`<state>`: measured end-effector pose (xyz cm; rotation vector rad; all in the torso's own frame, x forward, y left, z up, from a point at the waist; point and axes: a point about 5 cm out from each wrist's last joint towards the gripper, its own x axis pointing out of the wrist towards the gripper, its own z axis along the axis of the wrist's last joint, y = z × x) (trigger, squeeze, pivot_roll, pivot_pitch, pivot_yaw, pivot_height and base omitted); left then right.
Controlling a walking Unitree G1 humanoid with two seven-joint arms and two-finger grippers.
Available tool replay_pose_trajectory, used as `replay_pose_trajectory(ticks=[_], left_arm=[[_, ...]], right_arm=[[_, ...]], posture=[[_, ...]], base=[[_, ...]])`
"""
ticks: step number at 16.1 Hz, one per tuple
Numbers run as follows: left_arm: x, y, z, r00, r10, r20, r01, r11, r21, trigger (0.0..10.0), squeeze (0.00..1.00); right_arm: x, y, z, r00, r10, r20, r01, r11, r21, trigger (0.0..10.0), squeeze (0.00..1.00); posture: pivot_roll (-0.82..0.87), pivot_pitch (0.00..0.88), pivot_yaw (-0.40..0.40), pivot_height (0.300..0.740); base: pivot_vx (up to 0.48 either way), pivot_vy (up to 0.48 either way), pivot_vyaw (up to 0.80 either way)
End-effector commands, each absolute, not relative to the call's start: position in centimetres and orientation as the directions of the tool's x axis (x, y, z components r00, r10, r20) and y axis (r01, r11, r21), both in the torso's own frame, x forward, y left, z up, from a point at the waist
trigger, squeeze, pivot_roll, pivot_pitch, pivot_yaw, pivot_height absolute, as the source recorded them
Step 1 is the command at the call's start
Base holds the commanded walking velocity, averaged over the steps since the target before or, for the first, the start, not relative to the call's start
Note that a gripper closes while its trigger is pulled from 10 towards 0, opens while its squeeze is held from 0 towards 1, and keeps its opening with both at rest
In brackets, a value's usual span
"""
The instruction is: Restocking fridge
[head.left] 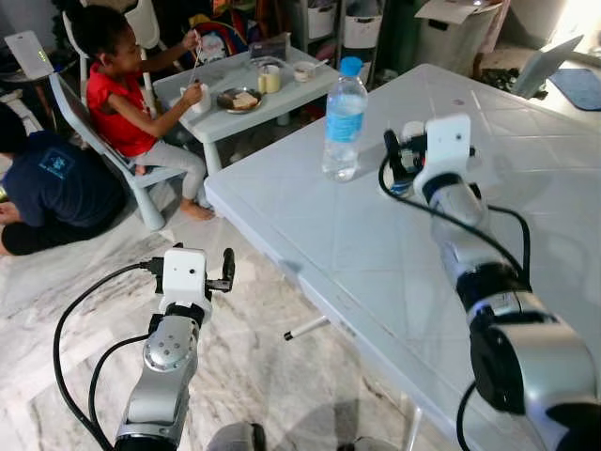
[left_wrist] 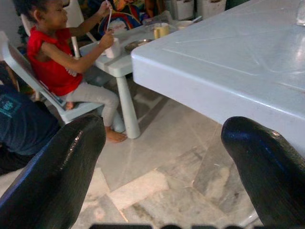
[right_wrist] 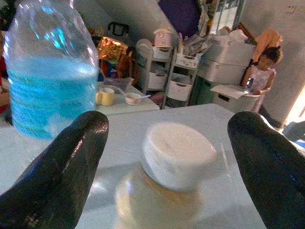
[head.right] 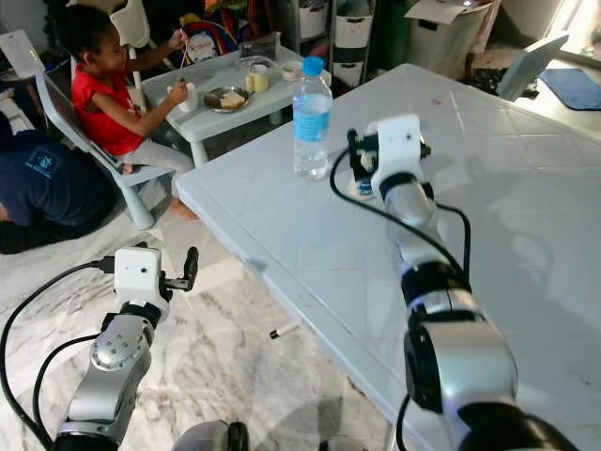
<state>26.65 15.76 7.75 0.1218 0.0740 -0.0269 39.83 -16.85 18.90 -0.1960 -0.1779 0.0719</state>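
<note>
A clear water bottle (head.left: 344,122) with a blue cap and blue label stands upright on the big white table (head.left: 376,272). Just to its right, my right gripper (head.left: 399,160) reaches over the tabletop. In the right wrist view its two fingers are open on either side of a small yellowish bottle (right_wrist: 171,167) with a white cap, and the water bottle (right_wrist: 50,71) stands close beside one finger. The small bottle is mostly hidden behind the gripper in the eye views. My left gripper (head.left: 225,271) is held out at about tabletop height over the marble floor, beside the table's near corner, open and holding nothing.
A child in a red shirt (head.left: 117,89) sits eating at a small white table (head.left: 246,99) behind the big one. Another person in dark blue (head.left: 52,188) sits on the floor at the left. Shelves and storage boxes (head.left: 362,28) line the back.
</note>
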Motion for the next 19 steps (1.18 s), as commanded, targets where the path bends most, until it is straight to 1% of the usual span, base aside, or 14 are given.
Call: replay_pose_trajectory(ticks=[1, 3, 4, 5, 6, 7, 8, 9, 10, 11, 15, 16, 19], left_arm=[[26.5, 16.2, 8.0, 0.997, -0.02, -0.077, 0.03, 0.991, 0.132, 10.0, 0.0], [26.5, 16.2, 8.0, 0.996, -0.025, -0.08, 0.036, 0.99, 0.136, 10.0, 0.0], [26.5, 16.3, 8.0, 0.996, -0.025, -0.083, 0.036, 0.99, 0.139, 10.0, 0.0], [26.5, 16.3, 8.0, 0.996, -0.025, -0.084, 0.036, 0.99, 0.138, 10.0, 0.0], [26.5, 16.3, 8.0, 0.996, -0.025, -0.085, 0.037, 0.989, 0.141, 10.0, 0.0], [26.5, 16.4, 8.0, 0.996, -0.026, -0.086, 0.038, 0.989, 0.141, 10.0, 0.0], [26.5, 16.4, 8.1, 0.996, -0.027, -0.086, 0.039, 0.989, 0.142, 10.0, 0.0], [26.5, 16.3, 8.1, 0.996, -0.028, -0.087, 0.04, 0.989, 0.142, 10.0, 0.0], [26.5, 16.4, 8.0, 0.996, -0.029, -0.089, 0.041, 0.989, 0.142, 10.0, 0.0], [26.5, 16.3, 8.0, 0.995, -0.03, -0.091, 0.043, 0.989, 0.143, 10.0, 0.0], [26.5, 16.3, 8.1, 0.995, -0.034, -0.093, 0.048, 0.988, 0.147, 10.0, 0.0], [26.5, 16.4, 8.1, 0.995, -0.033, -0.093, 0.047, 0.988, 0.15, 10.0, 0.0], [26.6, 16.5, 8.2, 0.995, -0.033, -0.091, 0.047, 0.987, 0.155, 10.0, 0.0]], right_arm=[[40.1, -16.5, 19.2, 0.983, 0.086, 0.165, -0.058, 0.984, -0.17, 10.0, 0.0], [40.3, -16.3, 19.2, 0.986, 0.076, 0.146, -0.054, 0.988, -0.148, 10.0, 0.0], [40.5, -16.3, 19.3, 0.988, 0.069, 0.136, -0.052, 0.991, -0.121, 6.1, 0.0], [40.5, -16.5, 19.4, 0.989, 0.059, 0.135, -0.046, 0.994, -0.104, 4.3, 0.0], [40.6, -16.8, 19.7, 0.99, 0.041, 0.137, -0.025, 0.993, -0.112, 0.3, 0.0], [40.7, -16.9, 19.7, 0.99, 0.036, 0.136, -0.02, 0.993, -0.116, 0.0, 0.0], [40.7, -17.1, 19.8, 0.991, 0.023, 0.134, -0.008, 0.994, -0.107, 0.2, 0.0], [40.8, -17.3, 19.9, 0.991, 0.015, 0.131, -0.001, 0.994, -0.107, 1.2, 0.0], [40.8, -17.3, 19.8, 0.993, 0.011, 0.12, 0.002, 0.994, -0.108, 7.6, 0.0], [40.8, -17.3, 19.6, 0.995, 0.008, 0.101, 0.003, 0.994, -0.106, 10.0, 0.0], [40.9, -17.6, 19.4, 0.997, -0.007, 0.076, 0.013, 0.997, -0.075, 10.0, 0.0], [40.9, -17.5, 19.5, 0.997, -0.005, 0.076, 0.011, 0.997, -0.078, 0.0, 0.0], [41.0, -17.5, 19.6, 0.997, -0.005, 0.074, 0.011, 0.996, -0.086, 0.0, 0.0]], posture=[[0.06, 0.059, 0.059, 0.74], [0.06, 0.06, 0.063, 0.74], [0.06, 0.059, 0.064, 0.74], [0.06, 0.059, 0.064, 0.74], [0.07, 0.061, 0.067, 0.74], [0.07, 0.061, 0.068, 0.74], [0.07, 0.061, 0.069, 0.74], [0.07, 0.061, 0.069, 0.74], [0.07, 0.061, 0.07, 0.74], [0.07, 0.062, 0.071, 0.74], [0.07, 0.062, 0.072, 0.74], [0.08, 0.062, 0.076, 0.74], [0.09, 0.06, 0.08, 0.74]], base=[[0.0, 0.0, 0.0], [0.0, 0.0, 0.0], [0.0, 0.0, 0.0], [0.0, 0.0, 0.0], [0.0, 0.0, 0.0], [0.0, 0.0, 0.0], [0.0, 0.0, 0.0], [0.0, 0.0, 0.0], [0.0, 0.0, 0.0], [0.0, 0.0, 0.0], [0.0, 0.0, 0.0], [0.0, 0.0, 0.0], [0.0, 0.0, 0.0]])
